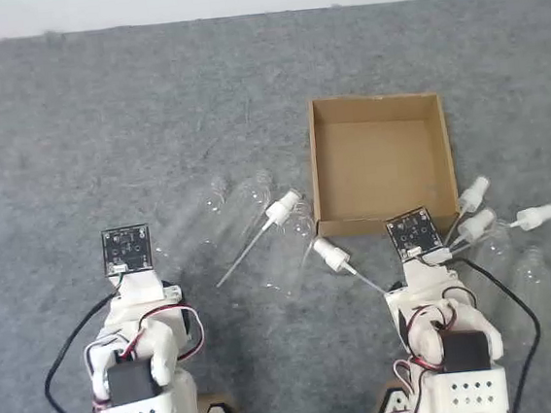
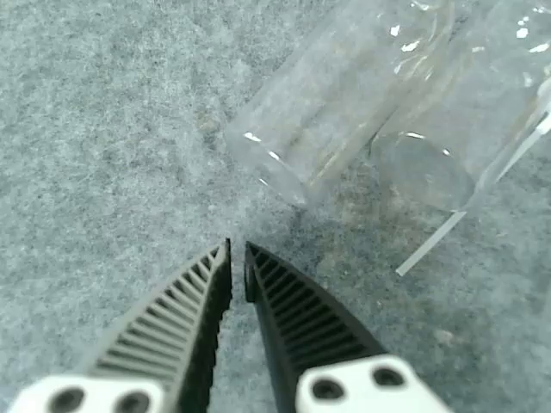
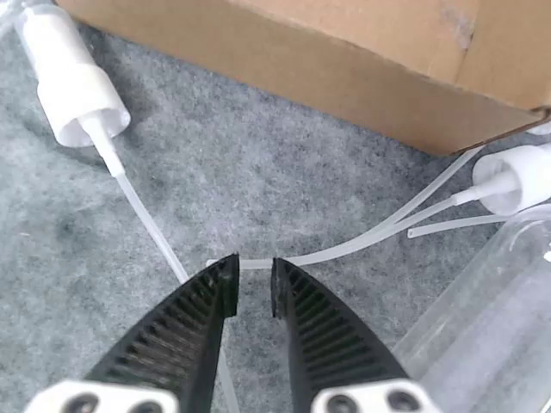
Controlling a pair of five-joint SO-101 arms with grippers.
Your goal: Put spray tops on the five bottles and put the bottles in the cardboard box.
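The left gripper [image 2: 237,251] hangs low over the grey carpet [image 2: 95,129], its jaws drawn in to a thin slit with nothing between them. Just ahead of its tips two clear plastic bottles lie on their sides with their bases towards it. The nearer bottle [image 2: 331,112] and the second bottle [image 2: 461,112] lie side by side, and a thin dip tube [image 2: 435,245] slants past the second one's base.

The right gripper [image 3: 254,277] is also low over the carpet, its jaws a narrow gap apart and holding nothing. A loose white tube [image 3: 344,251] lies across the carpet just past its tips. A white spray top [image 3: 77,86] lies beyond, and its own tube runs back alongside one finger. A clear bottle [image 3: 482,327] lies beside the gripper, with another spray head [image 3: 516,181] past it near the corner of the cardboard box [image 3: 327,77], whose brown wall stands behind them all.

From above, the open-topped box [image 1: 315,164] sits ahead of the right arm. To its left three bottles lie loosely together on the carpet, and a long-tubed spray top [image 1: 283,206] lies unfitted among them. A cluster of spray tops [image 1: 477,224] lies off the box's near right corner, beside two more bottles [image 1: 534,274]; whether any top there is fitted, I cannot tell
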